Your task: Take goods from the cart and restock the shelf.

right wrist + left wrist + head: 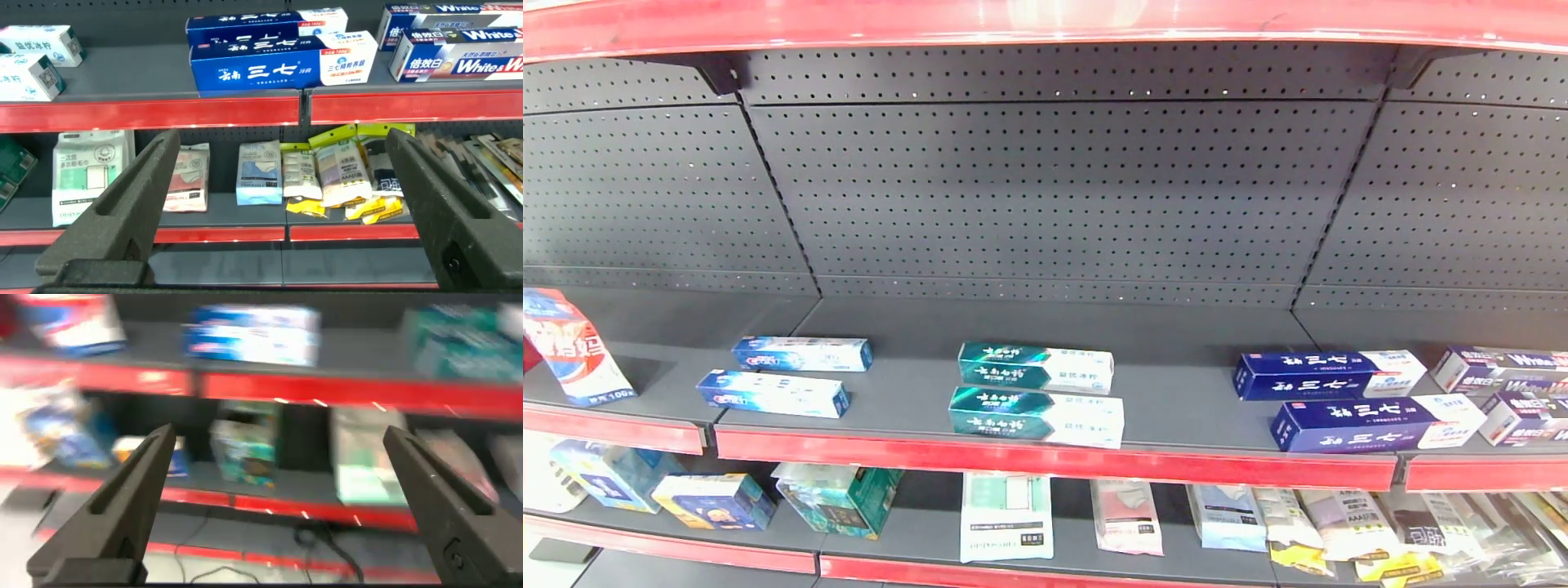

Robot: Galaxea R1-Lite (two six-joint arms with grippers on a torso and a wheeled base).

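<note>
The shelf (1192, 339) is a dark grey board with a red front edge and a perforated back panel. Long toothpaste boxes lie flat on it in pairs, one box behind the other, lengthwise along the edge. There is a blue-and-white pair (774, 393) towards the left, a green-and-white pair (1036, 416) in the middle and a navy-and-white pair (1376, 423) towards the right. Purple-and-white boxes (1503, 369) lie at the far right. A red-and-white carton (574, 347) stands at the far left. The lower shelf (923, 531) carries small boxes and flat packets (1006, 514). The left jaws stand wide apart with nothing between them, facing the left bays. The right jaws are likewise spread and empty, in front of the navy-and-white pair
</note>
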